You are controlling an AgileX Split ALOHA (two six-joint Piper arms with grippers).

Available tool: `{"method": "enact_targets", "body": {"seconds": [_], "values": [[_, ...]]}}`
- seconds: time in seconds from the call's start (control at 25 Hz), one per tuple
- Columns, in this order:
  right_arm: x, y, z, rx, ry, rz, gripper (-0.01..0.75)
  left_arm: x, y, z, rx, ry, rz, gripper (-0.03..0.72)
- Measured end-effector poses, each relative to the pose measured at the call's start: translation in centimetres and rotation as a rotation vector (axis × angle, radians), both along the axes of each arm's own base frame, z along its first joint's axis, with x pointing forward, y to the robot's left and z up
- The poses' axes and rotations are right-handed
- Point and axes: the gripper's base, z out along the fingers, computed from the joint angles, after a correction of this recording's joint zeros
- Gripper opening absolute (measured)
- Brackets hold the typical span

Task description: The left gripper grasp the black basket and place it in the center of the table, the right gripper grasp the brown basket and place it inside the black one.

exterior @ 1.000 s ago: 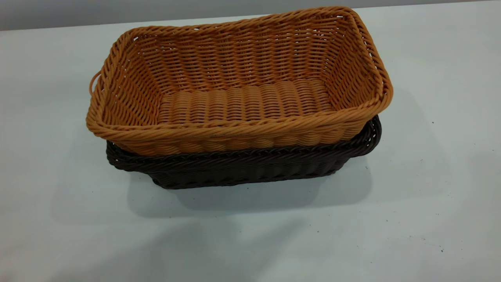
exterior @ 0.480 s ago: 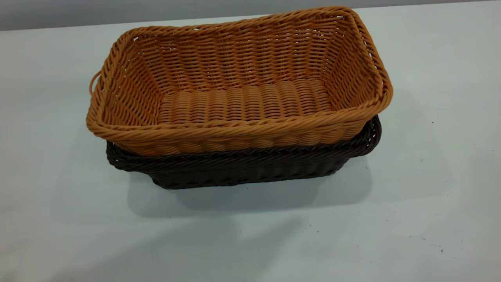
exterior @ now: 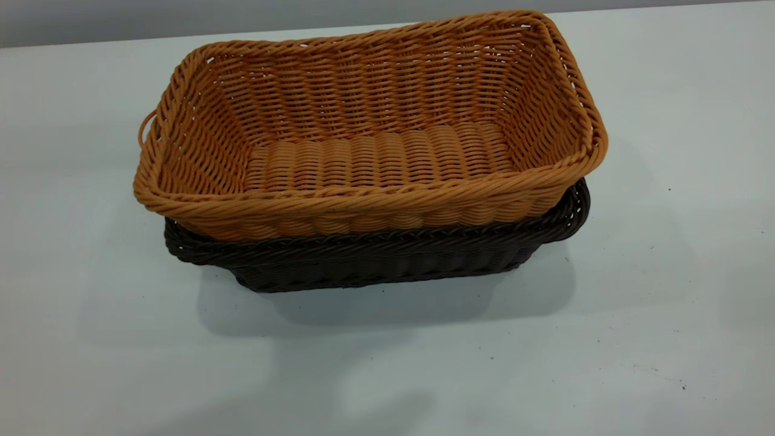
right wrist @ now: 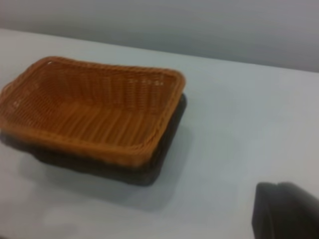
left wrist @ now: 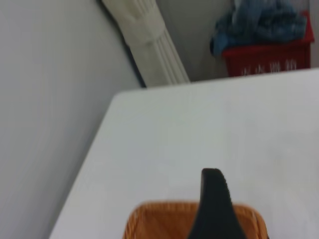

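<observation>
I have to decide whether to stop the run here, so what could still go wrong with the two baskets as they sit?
1. The brown basket sits high and skewed in the black basket, its rim overhanging at one end; a bump might tip it out.
2. The left gripper is drawn back from the baskets and is unlikely to snag the weave.
3. The right gripper is off to the side, so it poses little risk.

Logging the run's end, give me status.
Brown basket nested inside black basket on table. Left gripper drawn back from both baskets; right gripper clear of both. Nothing obstructing.
</observation>
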Motion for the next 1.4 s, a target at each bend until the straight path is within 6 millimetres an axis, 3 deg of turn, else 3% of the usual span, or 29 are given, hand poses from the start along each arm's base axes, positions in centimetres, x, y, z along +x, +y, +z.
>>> {"method": "enact_targets", "body": {"seconds": [0.2, 0.48, 0.72, 1.16, 1.4], "values": [[0.6, 0.8, -2.1, -0.006, 0.072, 0.059, 0.002, -1.1, 1.7, -0.6, 0.149, 0.079, 0.042, 0.435], [0.6, 0.6, -2.2, -0.072, 0.057, 0.071, 0.002, -2.8, 4.2, -1.6, 0.354, 0.227, 0.104, 0.403], [0.6, 0.6, -2.3, -0.068, 0.060, 0.068, 0.002, -5.4, 6.6, -4.0, 0.497, 0.401, 0.133, 0.337], [0.7, 0.6, -2.3, -0.051, 0.068, 0.049, 0.002, -10.4, 11.6, -9.4, 0.392, 0.447, 0.307, 0.179], [0.7, 0.6, -2.3, -0.045, 0.071, 0.048, 0.002, -12.7, 14.1, -11.6, 0.322, 0.438, 0.397, 0.132]]}}
